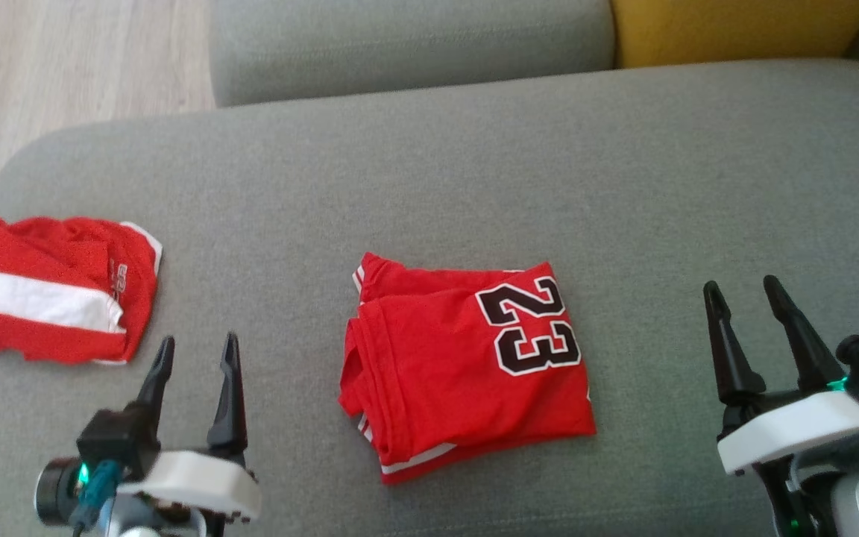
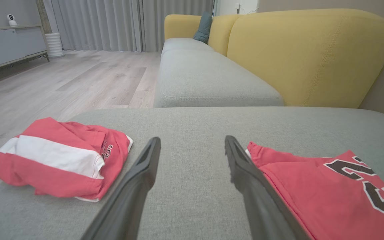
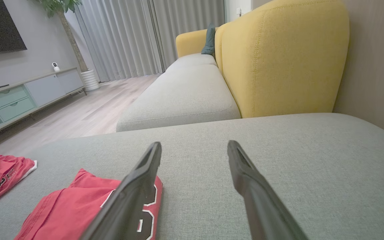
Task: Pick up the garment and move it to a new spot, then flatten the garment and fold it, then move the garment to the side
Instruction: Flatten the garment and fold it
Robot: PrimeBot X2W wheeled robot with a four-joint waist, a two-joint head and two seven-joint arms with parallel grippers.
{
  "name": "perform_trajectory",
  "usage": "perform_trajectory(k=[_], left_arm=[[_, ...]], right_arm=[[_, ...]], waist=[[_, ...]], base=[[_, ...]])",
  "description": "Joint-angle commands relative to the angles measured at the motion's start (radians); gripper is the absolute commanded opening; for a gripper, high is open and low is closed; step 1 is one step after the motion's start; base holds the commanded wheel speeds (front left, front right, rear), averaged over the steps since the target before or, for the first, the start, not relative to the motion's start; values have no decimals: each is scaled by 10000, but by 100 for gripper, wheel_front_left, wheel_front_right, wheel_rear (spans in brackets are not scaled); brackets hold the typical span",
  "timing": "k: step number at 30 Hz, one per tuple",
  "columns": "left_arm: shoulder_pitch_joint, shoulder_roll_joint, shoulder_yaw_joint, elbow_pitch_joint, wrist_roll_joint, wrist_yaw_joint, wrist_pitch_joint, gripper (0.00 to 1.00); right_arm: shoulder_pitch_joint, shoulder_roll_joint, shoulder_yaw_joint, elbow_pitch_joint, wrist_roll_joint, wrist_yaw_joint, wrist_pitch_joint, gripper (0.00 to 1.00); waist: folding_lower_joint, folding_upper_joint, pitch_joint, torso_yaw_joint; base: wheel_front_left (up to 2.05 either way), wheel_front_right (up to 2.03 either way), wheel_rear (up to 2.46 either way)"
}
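A red jersey (image 1: 467,369) with a black "23" lies folded into a rough square on the grey sofa seat (image 1: 474,186), in the middle of the head view. The same jersey (image 2: 338,193) sits at the lower right of the left wrist view, and this jersey (image 3: 78,206) fills the lower left of the right wrist view. My left gripper (image 1: 197,350) stands open to the jersey's left, apart from it. My right gripper (image 1: 743,287) stands open well to its right. Nothing is between either pair of fingers.
A second red garment with a white band (image 1: 49,298) lies crumpled at the seat's left edge, and this garment (image 2: 62,158) is close to the drop to the wooden floor (image 1: 64,60). A yellow backrest (image 1: 735,30) and another grey cushion (image 1: 407,45) stand behind.
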State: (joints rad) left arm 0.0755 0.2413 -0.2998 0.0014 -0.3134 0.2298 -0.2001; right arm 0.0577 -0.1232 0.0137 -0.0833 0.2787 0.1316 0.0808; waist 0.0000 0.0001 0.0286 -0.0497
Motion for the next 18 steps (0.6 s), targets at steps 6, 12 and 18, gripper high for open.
perform_trajectory(k=[6, 12, 18], left_arm=[[-154, 273, 459, -469, -64, 111, 128, 100], [-155, 315, 448, -524, -64, 170, 164, 100], [-193, 345, 425, -560, -47, 223, 167, 100]], right_arm=[[-84, -38, 172, -464, -116, -9, 99, 100], [-55, -8, 144, -542, -147, -9, 155, 100], [-78, 11, 127, -510, -151, -9, 187, 100]], waist=[[0, -1, -203, -41], [0, -1, -178, -15], [0, -1, -154, -12]], base=[[0, 0, 0], [0, 0, 0], [0, 0, 0]])
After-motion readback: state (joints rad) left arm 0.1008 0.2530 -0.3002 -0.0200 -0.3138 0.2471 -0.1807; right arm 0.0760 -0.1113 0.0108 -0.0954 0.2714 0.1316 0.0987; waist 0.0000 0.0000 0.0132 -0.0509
